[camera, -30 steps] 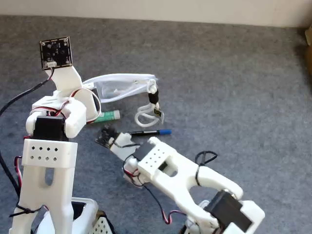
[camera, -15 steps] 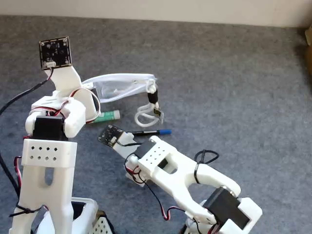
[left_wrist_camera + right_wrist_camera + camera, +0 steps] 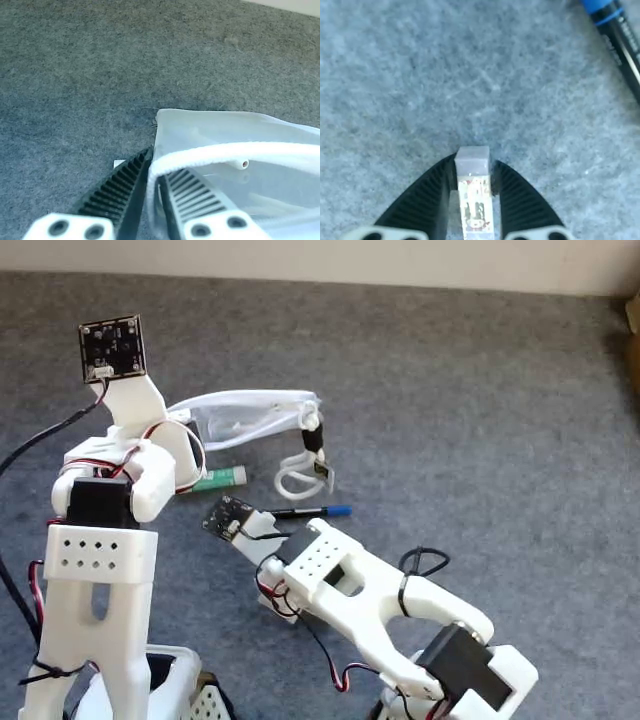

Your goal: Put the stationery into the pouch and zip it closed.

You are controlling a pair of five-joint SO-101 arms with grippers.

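A clear pouch (image 3: 250, 415) with a white zip edge lies at the table's middle, and a white cord (image 3: 298, 478) trails from its end. My left gripper (image 3: 154, 167) is shut on the pouch (image 3: 225, 135) at its rim, at the end nearest the left arm (image 3: 140, 470). My right gripper (image 3: 473, 162) is shut on a small white eraser (image 3: 473, 197), held just above the carpet. A black pen with a blue cap (image 3: 312, 511) lies close beside the right arm's wrist (image 3: 240, 525); the pen (image 3: 619, 36) also crosses a corner of the right wrist view. A green glue stick (image 3: 220, 478) lies by the left arm.
Grey carpet (image 3: 480, 420) covers the table, with open room to the right and at the back. A black cable loop (image 3: 420, 562) sits on the right arm. A pale wall runs along the far edge.
The right arm's wrist has lifted a little and shifted toward the pen, with the eraser in its gripper. The left arm and pouch have stayed put.
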